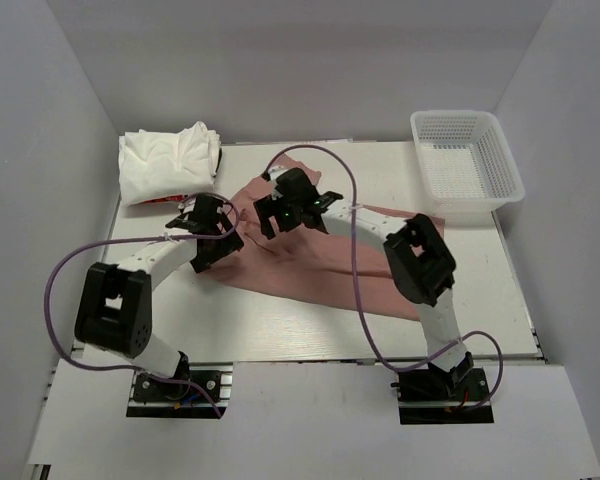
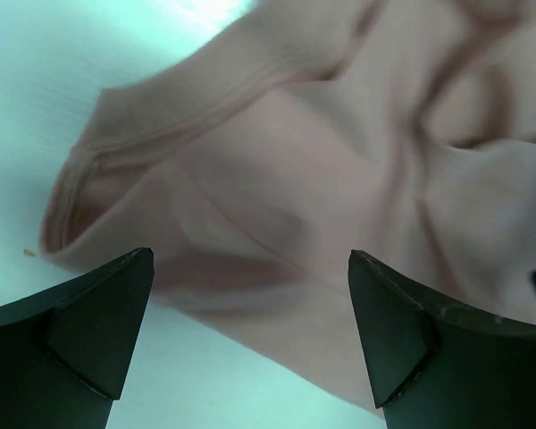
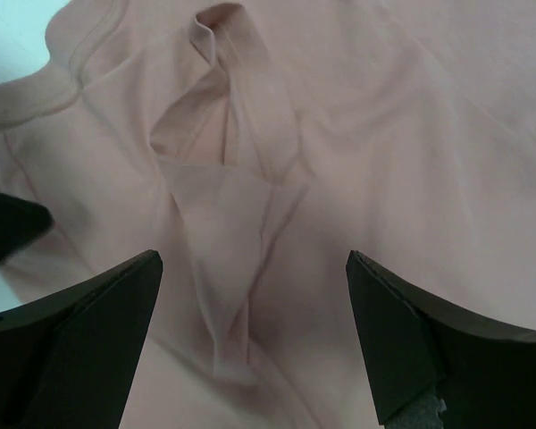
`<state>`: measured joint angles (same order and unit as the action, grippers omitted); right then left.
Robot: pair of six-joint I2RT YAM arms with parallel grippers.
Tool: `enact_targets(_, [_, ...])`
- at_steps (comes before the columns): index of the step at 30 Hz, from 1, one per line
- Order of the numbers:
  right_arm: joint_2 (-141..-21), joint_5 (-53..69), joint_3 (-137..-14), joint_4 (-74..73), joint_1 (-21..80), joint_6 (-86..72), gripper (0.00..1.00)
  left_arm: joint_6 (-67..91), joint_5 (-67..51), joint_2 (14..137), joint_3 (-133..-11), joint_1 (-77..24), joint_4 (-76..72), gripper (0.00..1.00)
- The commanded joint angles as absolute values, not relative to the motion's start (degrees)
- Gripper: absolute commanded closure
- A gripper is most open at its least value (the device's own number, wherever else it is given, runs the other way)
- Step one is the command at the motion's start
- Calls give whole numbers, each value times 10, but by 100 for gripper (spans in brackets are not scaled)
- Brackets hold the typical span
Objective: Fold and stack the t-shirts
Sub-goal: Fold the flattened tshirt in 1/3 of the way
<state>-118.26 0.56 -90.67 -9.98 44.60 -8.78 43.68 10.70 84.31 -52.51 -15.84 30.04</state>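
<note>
A dusty pink t-shirt (image 1: 320, 262) lies rumpled on the table's middle, plain side up. My left gripper (image 1: 212, 232) is open, low over the shirt's left edge; the left wrist view shows a sleeve hem (image 2: 98, 170) and the cloth edge (image 2: 277, 295) between the open fingers. My right gripper (image 1: 285, 212) is open over the shirt's upper left part; the right wrist view shows a raised fold (image 3: 232, 241) between its fingers (image 3: 402, 331). A pile of white t-shirts (image 1: 167, 163) with a bit of red print lies at the back left.
A white plastic mesh basket (image 1: 467, 165) stands at the back right. The white table (image 1: 310, 325) has bare surface in front of the pink shirt. Grey walls close in the left, right and back sides.
</note>
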Motion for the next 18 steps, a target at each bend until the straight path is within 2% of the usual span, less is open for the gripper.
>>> enact_targets(1, [-1252,18,-1003,-140,448,-61,11,432,91,871,-525,-144,282,0])
enact_targets(3, [-1276,33,-1048,-159,455,-57,13,432,85,882,-507,-130,276,0])
enact_targets(9, [-1311,25,-1053,-161,470,-61,18,432,62,876,-441,-119,269,0])
enact_targets(12, [-1322,30,-1047,-171,473,-70,28,432,62,860,-410,-112,269,0])
enact_targets(13, [-1319,32,-1038,-168,475,-71,42,438,55,860,-402,-112,263,0])
enact_targets(15, [-1316,29,-1030,-153,477,-85,57,438,49,852,-382,-112,263,0])
enact_targets(16, [-1314,22,-1030,-152,476,-90,68,443,43,846,-376,-112,263,0])
enact_targets(18, [-1311,3,-1029,-140,477,-108,79,443,43,846,-367,-112,263,0])
